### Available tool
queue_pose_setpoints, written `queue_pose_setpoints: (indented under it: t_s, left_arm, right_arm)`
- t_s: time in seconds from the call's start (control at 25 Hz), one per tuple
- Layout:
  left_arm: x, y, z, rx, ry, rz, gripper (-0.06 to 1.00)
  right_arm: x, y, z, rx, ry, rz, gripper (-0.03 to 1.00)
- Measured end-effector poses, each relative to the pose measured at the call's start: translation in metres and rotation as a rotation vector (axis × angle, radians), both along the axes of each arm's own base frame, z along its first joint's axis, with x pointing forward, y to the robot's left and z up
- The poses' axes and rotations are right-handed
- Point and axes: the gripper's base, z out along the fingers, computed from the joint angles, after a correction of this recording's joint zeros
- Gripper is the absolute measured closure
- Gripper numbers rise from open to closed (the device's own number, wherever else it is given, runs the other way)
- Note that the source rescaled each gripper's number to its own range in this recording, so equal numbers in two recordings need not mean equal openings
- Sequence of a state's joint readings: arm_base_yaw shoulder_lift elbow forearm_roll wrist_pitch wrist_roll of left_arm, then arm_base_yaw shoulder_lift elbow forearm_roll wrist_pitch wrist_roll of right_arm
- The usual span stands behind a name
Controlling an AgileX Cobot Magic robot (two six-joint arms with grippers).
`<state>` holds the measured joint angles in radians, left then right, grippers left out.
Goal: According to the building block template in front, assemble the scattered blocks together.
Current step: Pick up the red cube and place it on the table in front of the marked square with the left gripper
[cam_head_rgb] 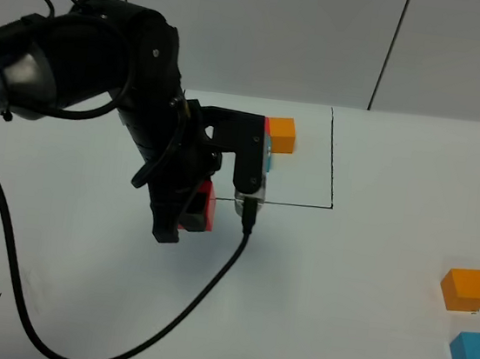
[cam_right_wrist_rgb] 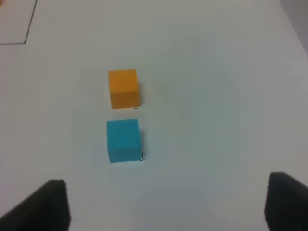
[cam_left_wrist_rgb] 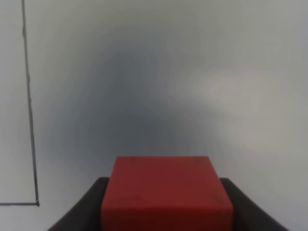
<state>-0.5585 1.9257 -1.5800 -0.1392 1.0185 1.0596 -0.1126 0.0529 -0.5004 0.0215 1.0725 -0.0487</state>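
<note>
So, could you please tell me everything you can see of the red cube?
The red cube is a plain matte block with crisp edges and no markings. The left arm's dark fingers clamp it on two opposite sides. It is over the white table, just outside the near line of the black frame. It does not touch the table.

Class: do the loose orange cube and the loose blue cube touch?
Apart. The right wrist view shows a strip of white table between the orange cube and the blue cube.
</note>
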Motion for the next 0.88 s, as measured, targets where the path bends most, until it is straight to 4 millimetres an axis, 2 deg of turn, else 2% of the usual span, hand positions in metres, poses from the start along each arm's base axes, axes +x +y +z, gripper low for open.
queue_pose_setpoints:
  t_s: [0.12, 0.24, 0.48, 0.88]
  left_arm:
    - [-0.008, -0.015, -0.004, -0.005, 0.012, 0.019, 0.94]
    - [-0.007, -0.022, -0.017, 0.008, 0.038, 0.073, 0.94]
    - [-0.001, -0.025, -0.047, 0.062, 0.095, 0.136, 0.94]
    - [0.008, -0.026, -0.070, 0.103, 0.069, 0.126, 0.94]
  right_arm:
    - [0.000, 0.000, 0.000, 0.000, 0.000, 0.000, 0.29]
    - [0.000, 0.000, 0.000, 0.000, 0.000, 0.000, 0.29]
    - [0.000, 0.000, 0.000, 0.000, 0.000, 0.000, 0.29]
    - [0.000, 0.000, 0.000, 0.000, 0.000, 0.000, 0.29]
